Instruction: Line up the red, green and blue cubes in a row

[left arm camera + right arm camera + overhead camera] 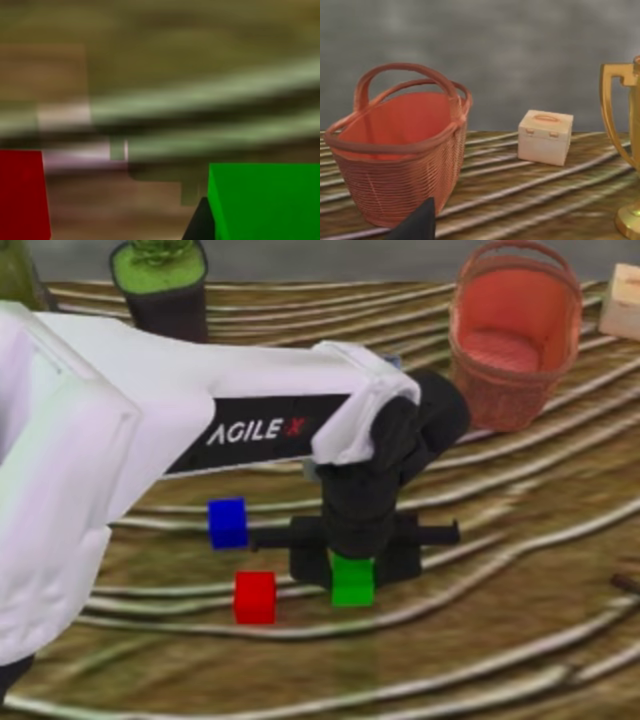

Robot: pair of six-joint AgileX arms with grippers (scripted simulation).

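Cubes sit on a brown table (520,640) streaked with pale curved stripes: three small, plain, flat-faced blocks of equal size. The blue cube (228,523) lies at about eleven o'clock from the red cube (255,597), near it but apart. The green cube (353,580) sits at three o'clock from the red one, well apart, so those two lie roughly along a left-to-right line with the blue one off it. Being cubes, none has a long axis; their faces stand roughly square to the table edges.

The left gripper (352,575), black and blocky on a glossy white arm, is down over the green cube, its fingers spread wide on either side of the cube; the left wrist view shows a dark finger (200,222) near the green face, with the red cube beyond.

The right gripper is out of the top view, and I cannot tell its jaw state. A red woven basket (512,335) with looped handles stands at one o'clock.
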